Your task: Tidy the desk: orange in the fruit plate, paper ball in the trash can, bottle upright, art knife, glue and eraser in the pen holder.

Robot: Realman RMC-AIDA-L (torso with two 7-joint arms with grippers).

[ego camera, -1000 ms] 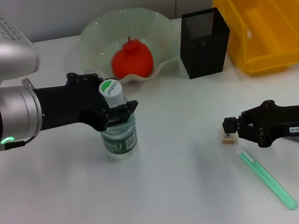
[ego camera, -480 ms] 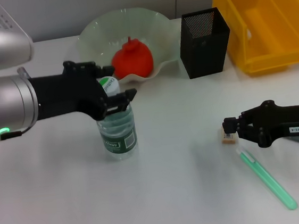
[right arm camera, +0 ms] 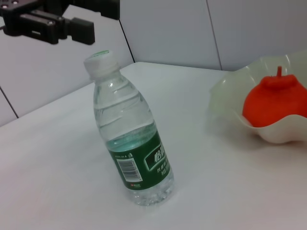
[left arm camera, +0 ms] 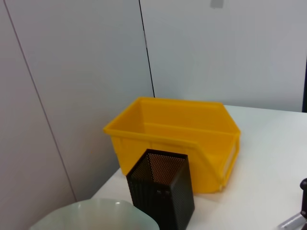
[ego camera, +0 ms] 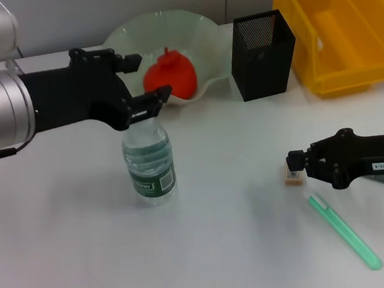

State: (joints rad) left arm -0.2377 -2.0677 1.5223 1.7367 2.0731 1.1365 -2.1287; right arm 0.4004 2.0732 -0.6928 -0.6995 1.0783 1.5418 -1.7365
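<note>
Shows the yellow trash can [left arm camera: 178, 140] against the wall on the white table [left arm camera: 268, 143]. Places the black mesh pen holder [left arm camera: 161, 188] just before it, beside the fruit plate [left arm camera: 96, 215] rim.

Green pen [ego camera: 343, 230] on white desk [ego camera: 224, 251]

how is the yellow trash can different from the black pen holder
The trash can is bright yellow solid plastic; the pen holder is black metal mesh you can partly see through. The trash can is wide and low with a cut-down front wall, while the pen holder is a narrow, tall square cup. The trash can is clearly the larger. Both stand upright with open tops, side by side at the back of the table.
</note>
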